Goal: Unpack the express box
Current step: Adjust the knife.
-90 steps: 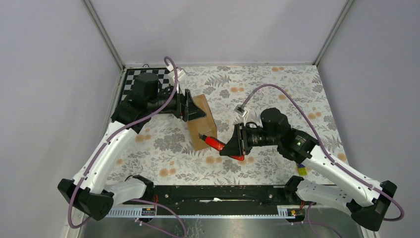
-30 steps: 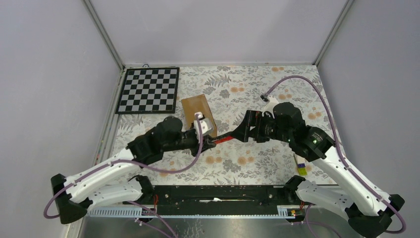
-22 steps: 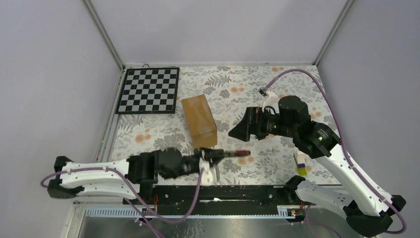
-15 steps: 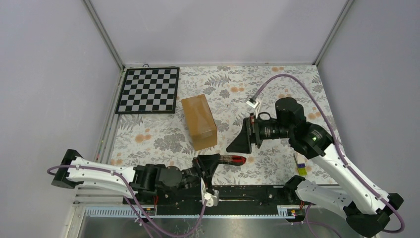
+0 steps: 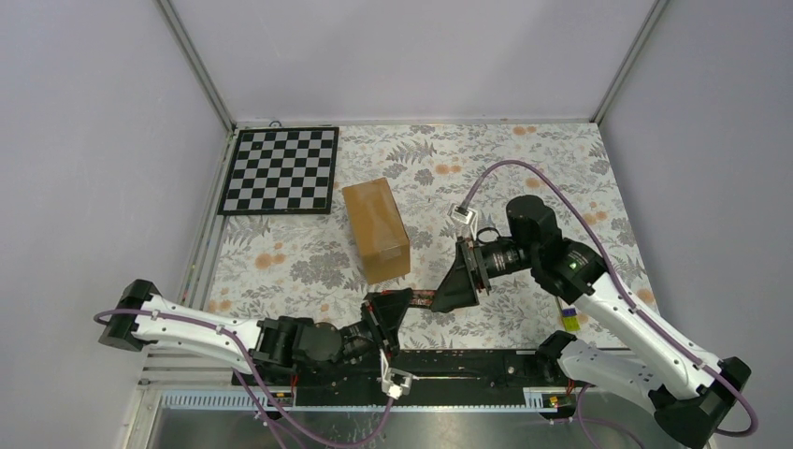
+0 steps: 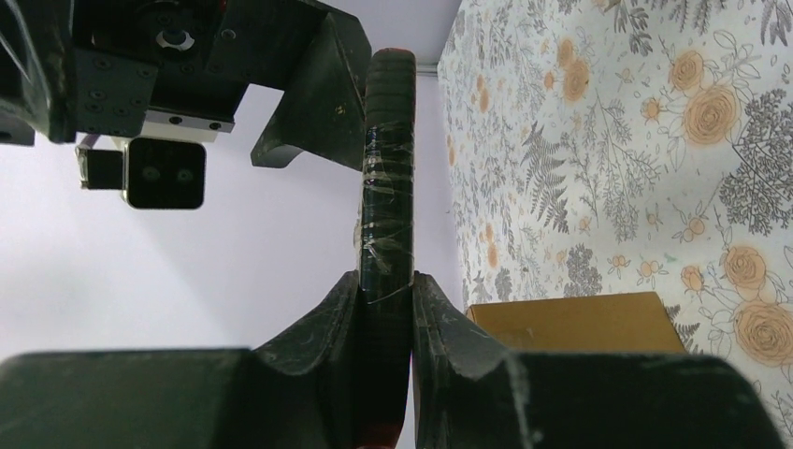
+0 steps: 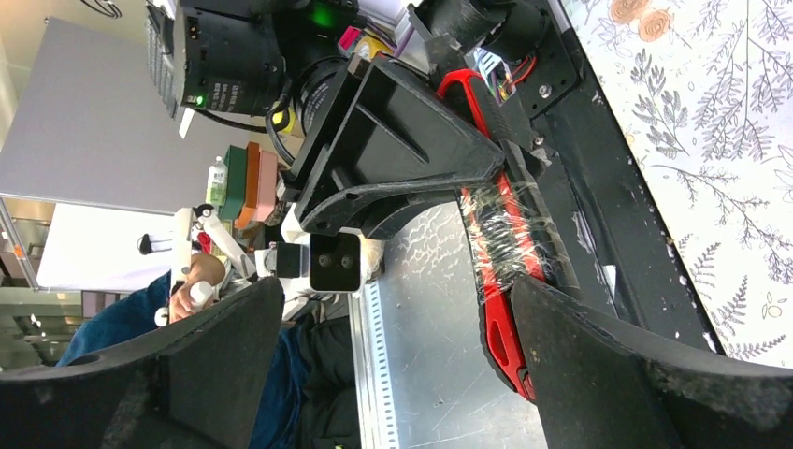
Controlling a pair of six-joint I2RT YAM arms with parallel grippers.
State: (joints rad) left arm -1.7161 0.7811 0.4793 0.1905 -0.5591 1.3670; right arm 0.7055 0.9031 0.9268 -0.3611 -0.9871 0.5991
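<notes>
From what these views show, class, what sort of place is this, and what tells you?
Probably a robotics lab test cell: a checkerboard lies on the table, plain grey panels wall it in, and a left arm and right arm are mounted on a black rail at its near edge.

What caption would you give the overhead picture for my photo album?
Left gripper holds a red-handled cutter toward the open right gripper, the brown express box lying closed beyond them.
</notes>
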